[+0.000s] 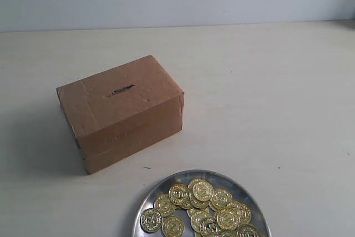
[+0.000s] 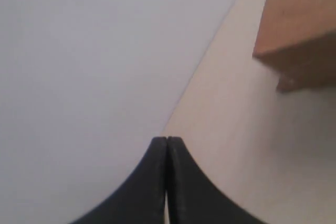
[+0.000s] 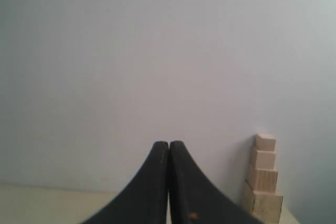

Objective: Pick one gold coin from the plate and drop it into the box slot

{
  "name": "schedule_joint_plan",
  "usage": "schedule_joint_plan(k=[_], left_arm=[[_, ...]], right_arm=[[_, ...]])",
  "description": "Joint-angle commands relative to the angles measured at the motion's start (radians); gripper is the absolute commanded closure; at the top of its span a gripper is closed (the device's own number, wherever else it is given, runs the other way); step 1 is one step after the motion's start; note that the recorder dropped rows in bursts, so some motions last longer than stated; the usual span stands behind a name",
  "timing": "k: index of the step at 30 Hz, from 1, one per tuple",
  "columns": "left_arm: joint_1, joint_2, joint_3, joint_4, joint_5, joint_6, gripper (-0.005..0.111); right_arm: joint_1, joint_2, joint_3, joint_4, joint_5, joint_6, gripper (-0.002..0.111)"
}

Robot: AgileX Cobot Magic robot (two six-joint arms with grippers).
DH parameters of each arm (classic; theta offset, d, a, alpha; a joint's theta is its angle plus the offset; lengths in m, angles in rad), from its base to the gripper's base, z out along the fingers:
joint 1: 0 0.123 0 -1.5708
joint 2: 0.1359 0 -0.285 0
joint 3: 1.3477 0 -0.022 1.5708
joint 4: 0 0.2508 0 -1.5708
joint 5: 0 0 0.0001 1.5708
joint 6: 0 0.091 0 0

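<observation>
A: Where is the box (image 1: 119,112) sitting?
B: It is sitting on the table (image 1: 266,109), left of the middle. The slot (image 1: 121,90) is facing up on its top.
A: And the coins (image 1: 202,209)?
B: They are lying heaped in the plate (image 1: 148,197), at the bottom edge of the exterior view, near the box but apart from it.
A: What are the grippers doing?
B: The left gripper (image 2: 167,139) is pressing its fingers together, gripping nothing. The right gripper (image 3: 169,142) is doing the same, pointing at a wall (image 3: 157,51) beside stacked blocks (image 3: 262,182).
</observation>
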Motion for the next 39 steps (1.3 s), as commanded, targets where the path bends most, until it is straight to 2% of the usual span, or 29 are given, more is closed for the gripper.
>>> schedule_joint_plan(k=[1,4,8,13,20,32,34,35,37,38,39], left_arm=[[0.006,-0.004,0.057,0.177,-0.079,-0.006,0.107],[0.006,-0.004,0.126,0.177,-0.155,-0.006,0.107],[0.006,-0.004,0.2,0.177,-0.167,-0.006,0.107],[-0.011,-0.004,0.209,0.18,-0.173,-0.006,0.107],[-0.037,-0.004,0.209,0.18,-0.18,-0.006,0.107],[-0.037,-0.004,0.209,0.144,-0.182,-0.023,0.107],[-0.037,-0.004,0.209,0.11,-0.185,-0.146,0.107],[-0.037,-0.004,0.209,0.081,-0.191,-0.259,0.107],[-0.037,-0.004,0.209,-0.022,-0.194,-0.697,0.107],[-0.037,-0.004,0.209,-0.027,-0.191,-0.867,0.107],[-0.037,-0.004,0.209,-0.025,-0.189,-0.959,0.107]], right_arm=[[-0.004,-0.003,0.108,-0.015,-0.031,-0.001,0.108],[-0.004,-0.003,0.185,-0.005,-0.031,-0.001,0.108],[-0.004,-0.003,0.295,0.002,-0.033,-0.003,0.108],[-0.004,-0.003,0.387,0.004,-0.033,-0.003,0.108],[-0.004,-0.003,0.395,0.016,-0.039,-0.001,0.108],[-0.004,-0.003,0.395,0.023,-0.041,-0.001,0.108],[-0.004,-0.003,0.395,0.026,-0.041,-0.001,0.108],[-0.004,-0.003,0.395,0.026,-0.041,-0.001,0.108],[-0.004,-0.003,0.395,0.03,-0.041,-0.001,0.108],[-0.004,-0.003,0.395,0.03,-0.041,-0.001,0.108],[-0.004,-0.003,0.395,0.029,-0.041,-0.005,0.108]])
